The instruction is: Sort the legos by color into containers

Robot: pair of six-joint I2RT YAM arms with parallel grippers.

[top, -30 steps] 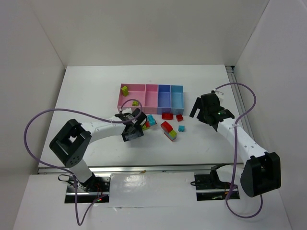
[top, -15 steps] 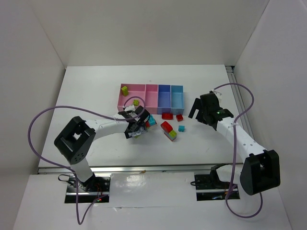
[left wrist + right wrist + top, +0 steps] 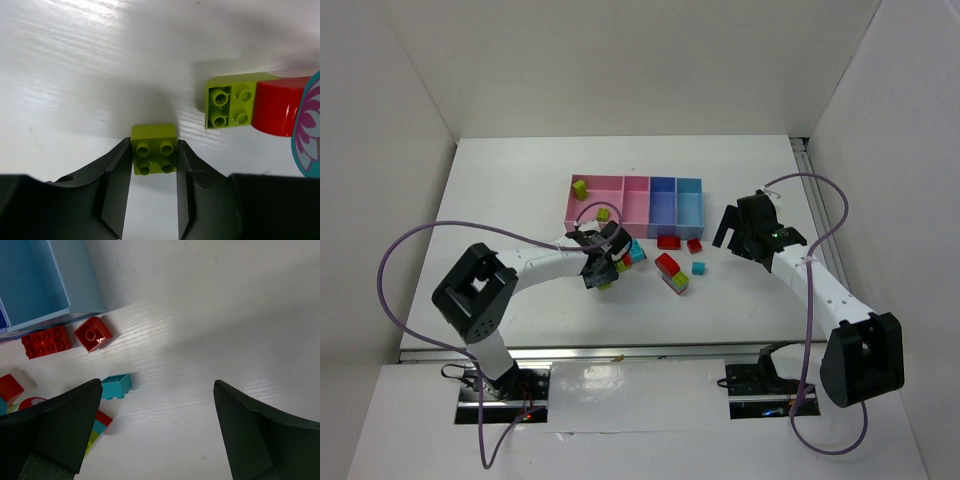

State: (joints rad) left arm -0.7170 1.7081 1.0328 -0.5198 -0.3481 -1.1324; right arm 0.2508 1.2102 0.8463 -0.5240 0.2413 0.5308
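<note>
Lime green 2x2 brick sits studs-up between the left gripper fingers. Both pads look to touch its sides, so the claw is narrow and holding the brick. It appears to rest on the white table; cannot tell if it is lifted at all. In the top view this is in front of the wide pink bin, near its front wall, at the left end of the loose pile.

Just right of it in the wrist view is a second lime brick touching a red rounded piece, with a teal patterned piece at the frame edge.

The wide pink bin already holds two lime bricks, so lime likely goes there. The narrow pink bin, periwinkle blue bin and light blue bin look empty.

Step in hand, by my read: grasp of a lime brick, sorting early on, most bricks still on the table. Next move calls for a lift clear of the neighbours, a short carry back over the wide pink bin's front wall, then release.

Right gripper hangs wide open and empty above the table, near the light blue bin corner. A red 2x4 brick, red 2x2 brick and cyan brick lie below it.
</note>
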